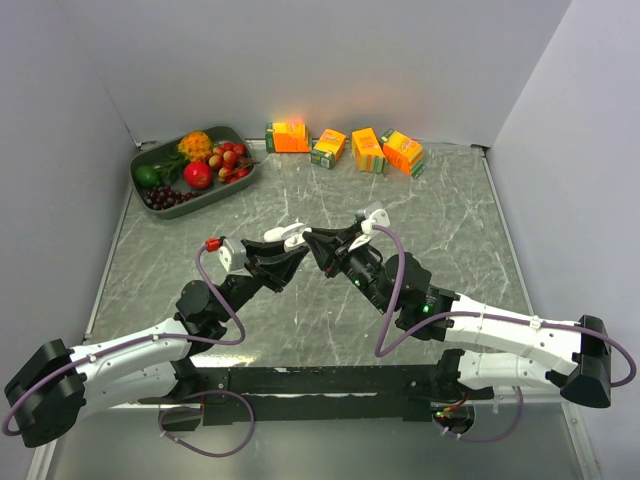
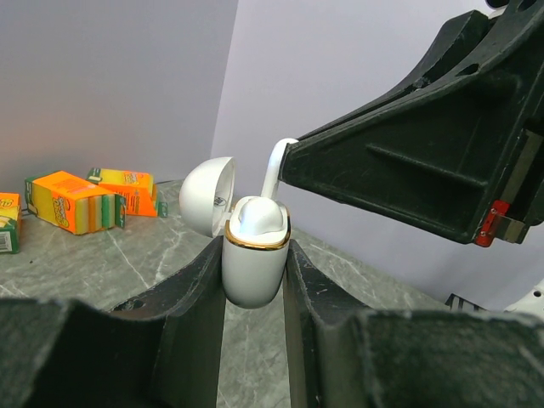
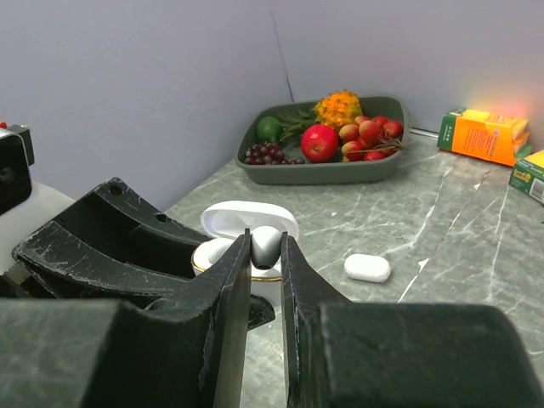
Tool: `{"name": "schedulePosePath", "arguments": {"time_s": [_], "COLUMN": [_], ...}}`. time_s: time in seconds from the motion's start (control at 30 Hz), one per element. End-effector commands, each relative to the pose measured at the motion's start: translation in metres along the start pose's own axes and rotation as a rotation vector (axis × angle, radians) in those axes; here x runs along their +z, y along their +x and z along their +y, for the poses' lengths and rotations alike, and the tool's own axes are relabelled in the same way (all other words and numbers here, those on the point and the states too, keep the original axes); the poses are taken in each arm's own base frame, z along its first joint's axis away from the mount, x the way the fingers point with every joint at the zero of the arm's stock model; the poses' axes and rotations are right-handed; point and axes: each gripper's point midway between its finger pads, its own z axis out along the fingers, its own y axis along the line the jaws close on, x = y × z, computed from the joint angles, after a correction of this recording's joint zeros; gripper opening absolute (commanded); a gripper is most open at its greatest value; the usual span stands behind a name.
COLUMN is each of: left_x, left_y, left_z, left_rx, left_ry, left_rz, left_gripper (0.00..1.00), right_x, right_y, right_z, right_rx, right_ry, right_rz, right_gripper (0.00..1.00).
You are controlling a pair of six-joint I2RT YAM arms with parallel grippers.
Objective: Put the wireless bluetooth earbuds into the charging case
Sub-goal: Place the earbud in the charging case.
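My left gripper (image 1: pixel 283 256) is shut on the white charging case (image 1: pixel 288 235) with a gold rim and holds it upright above the table, lid open. In the left wrist view the case (image 2: pixel 253 272) sits between the fingers, and a white rounded piece (image 2: pixel 255 217) sits in its top. My right gripper (image 1: pixel 312 243) is shut on a small white earbud (image 3: pixel 265 245) directly over the open case (image 3: pixel 217 252). In the left wrist view the earbud's stem (image 2: pixel 273 168) hangs from the right gripper's tip (image 2: pixel 291 160) down to the case mouth.
A small white oval object (image 3: pixel 367 268) lies on the marble table beyond the grippers. A grey tray (image 1: pixel 245 158) of fruit stands at the back left. Several orange crayon boxes (image 1: pixel 367 150) stand along the back wall.
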Motion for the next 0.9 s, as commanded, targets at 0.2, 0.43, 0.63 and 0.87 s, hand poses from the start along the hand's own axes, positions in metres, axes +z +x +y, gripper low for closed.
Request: {"name": "schedulePosePath", "arguments": {"time_s": [0.2, 0.43, 0.63, 0.87], "left_x": [0.006, 0.006, 0.006, 0.006], "left_y": [-0.031, -0.032, -0.033, -0.033], "left_z": [-0.011, -0.011, -0.012, -0.012], "left_rx": [-0.019, -0.019, -0.021, -0.017], "left_ry": [0.042, 0.043, 0.044, 0.046], "left_rz": [-0.101, -0.103, -0.106, -0.108], "left_gripper": [0.01, 0.01, 0.01, 0.01], "right_x": [-0.003, -0.003, -0.004, -0.006], "right_y": [-0.005, -0.002, 0.004, 0.008], "right_z": [-0.002, -0.004, -0.004, 0.001], "right_rx": [0.017, 0.005, 0.01, 0.009], "right_ry": [0.016, 0.025, 0.025, -0.008], "right_rz": [-0.021, -0.007, 0.009, 0.035], "right_gripper": [0.0, 0.0, 0.0, 0.0]}}
